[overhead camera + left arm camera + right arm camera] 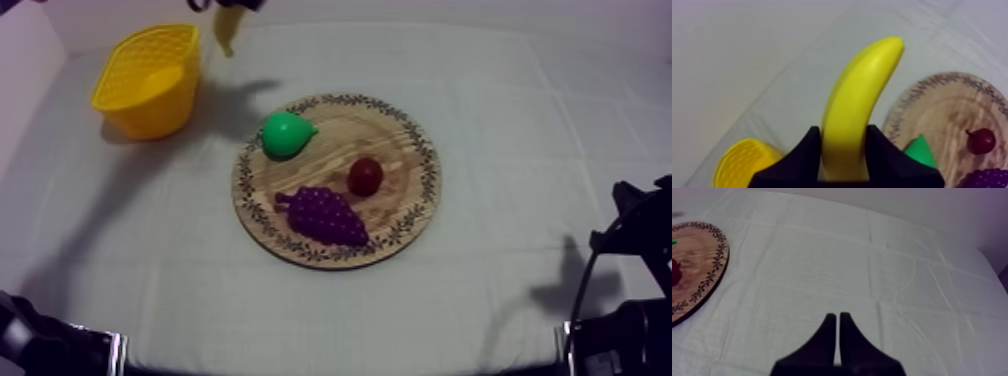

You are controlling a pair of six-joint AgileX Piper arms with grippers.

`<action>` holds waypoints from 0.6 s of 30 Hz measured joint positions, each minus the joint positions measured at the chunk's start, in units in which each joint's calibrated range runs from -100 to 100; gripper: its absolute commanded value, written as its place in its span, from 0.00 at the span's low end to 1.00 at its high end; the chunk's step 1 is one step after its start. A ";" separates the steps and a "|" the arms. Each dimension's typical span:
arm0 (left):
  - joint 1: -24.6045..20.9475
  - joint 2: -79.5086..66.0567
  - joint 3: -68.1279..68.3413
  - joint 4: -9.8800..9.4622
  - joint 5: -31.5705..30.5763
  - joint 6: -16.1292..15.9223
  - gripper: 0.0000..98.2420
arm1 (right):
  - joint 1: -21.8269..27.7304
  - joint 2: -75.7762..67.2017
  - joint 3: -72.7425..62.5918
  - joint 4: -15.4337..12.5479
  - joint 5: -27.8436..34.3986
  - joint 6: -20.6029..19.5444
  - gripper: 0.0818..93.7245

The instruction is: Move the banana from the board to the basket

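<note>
I see a pear near the middle of the desk, a small red fruit near it, and grapes toward the front edge.

Dim, even light, soft shadows on the cloth, darker corners.

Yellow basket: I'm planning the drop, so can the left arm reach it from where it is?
Probably yes: the left tool, shut on the banana, hangs beside the basket, nothing between.
</note>
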 measured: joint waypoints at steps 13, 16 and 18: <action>-16.18 0.81 5.80 5.97 -4.00 -4.06 0.32 | 0.00 0.00 0.00 0.00 0.00 -0.19 0.00; -18.47 2.93 6.19 6.31 -5.31 -4.45 0.32 | 0.00 0.00 0.00 0.00 0.00 -0.19 0.00; -19.33 4.41 6.10 6.67 -5.75 -4.67 0.32 | 0.00 0.00 0.00 0.00 0.00 -0.19 0.00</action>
